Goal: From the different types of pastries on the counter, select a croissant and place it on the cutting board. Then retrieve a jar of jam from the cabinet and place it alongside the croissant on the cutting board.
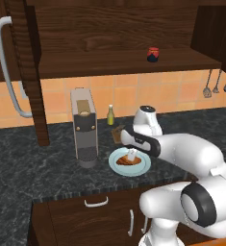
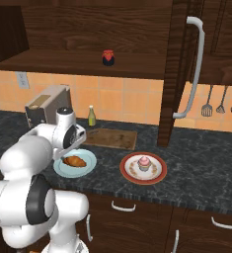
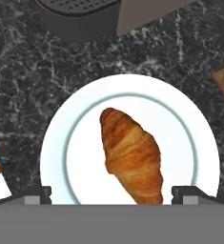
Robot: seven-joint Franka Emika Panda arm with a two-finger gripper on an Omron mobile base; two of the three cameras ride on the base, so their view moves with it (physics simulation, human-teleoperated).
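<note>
Croissant (image 3: pixel 131 155) first: it lies on the round light-blue plate (image 3: pixel 54 157) on the counter (image 1: pixel 32 166), just to the right of the coffee machine (image 1: pixel 84 129), with the cutting board (image 2: pixel 110 138) behind the plate towards the tiled wall. We see the gripper (image 3: pixel 111 194) poised directly above the pastry with its two tips spread wide, one on each side of the croissant's lower end, and nothing between them yet. We judge this to be the approach for the first pick. To do it well, we would bring the hand straight down so the tips straddle the thick middle of the crescent, not its tapering end, since the body there gives the fingers more to bear on. The croissant sits at a slant across the plate, so we would turn the wrist until the jaws close across its narrow width. We should stop short of pressing into the plate, close gently, and lift clear of the rim before carrying it back to the board. The jar of jam (image 1: pixel 153 54) waits on the cabinet shelf (image 1: pixel 124 63) above
</note>
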